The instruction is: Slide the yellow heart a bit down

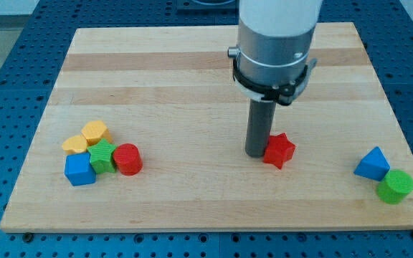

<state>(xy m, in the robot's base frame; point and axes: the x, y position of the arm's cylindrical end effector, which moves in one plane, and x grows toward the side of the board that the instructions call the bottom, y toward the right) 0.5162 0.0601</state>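
Observation:
The yellow heart [74,144] lies at the view's left in a tight cluster with a yellow hexagon [95,132], a green star [103,155], a blue cube [79,170] and a red cylinder [127,159]. My tip [256,153] rests on the board near the middle, touching the left side of a red star [279,150]. The tip is far to the right of the yellow heart.
A blue triangle [373,164] and a green cylinder [395,186] sit near the right edge of the wooden board [192,86]. The arm's grey body [274,43] rises above the tip toward the view's top.

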